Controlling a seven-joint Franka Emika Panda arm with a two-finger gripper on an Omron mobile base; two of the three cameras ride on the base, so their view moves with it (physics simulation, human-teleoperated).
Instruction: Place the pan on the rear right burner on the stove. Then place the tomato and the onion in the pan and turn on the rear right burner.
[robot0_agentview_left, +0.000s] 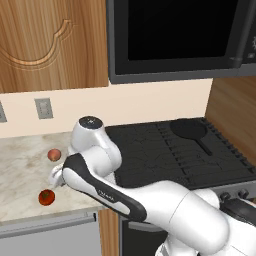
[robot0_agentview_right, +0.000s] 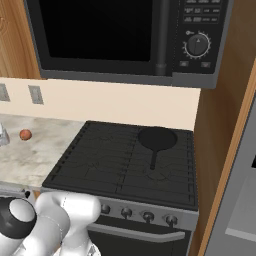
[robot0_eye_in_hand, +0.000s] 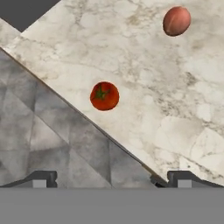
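Observation:
The black pan (robot0_agentview_left: 189, 129) (robot0_agentview_right: 157, 138) lies on the rear right burner (robot0_agentview_right: 181, 136) of the stove (robot0_agentview_left: 150, 157) (robot0_agentview_right: 100, 162), its handle pointing toward the front. On the marble counter left of the stove rest the tomato (robot0_agentview_left: 46, 197) (robot0_eye_in_hand: 104, 96), close to the front edge, and the onion (robot0_agentview_left: 54, 155) (robot0_agentview_right: 25, 134) (robot0_eye_in_hand: 176, 20), farther back. My gripper (robot0_eye_in_hand: 111, 179) is open with nothing between its tips, hovering above the counter's front edge and looking down at the tomato. In the left base view my hand (robot0_agentview_left: 56, 176) sits between the two vegetables, touching neither.
The marble counter (robot0_agentview_left: 20, 170) (robot0_eye_in_hand: 144, 74) ends at an edge with grey floor tiles (robot0_eye_in_hand: 39, 131) below. Stove knobs (robot0_agentview_right: 147, 216) line the steel front. A black microwave (robot0_agentview_right: 115, 35) hangs over the stove, and wood cabinets stand on both sides.

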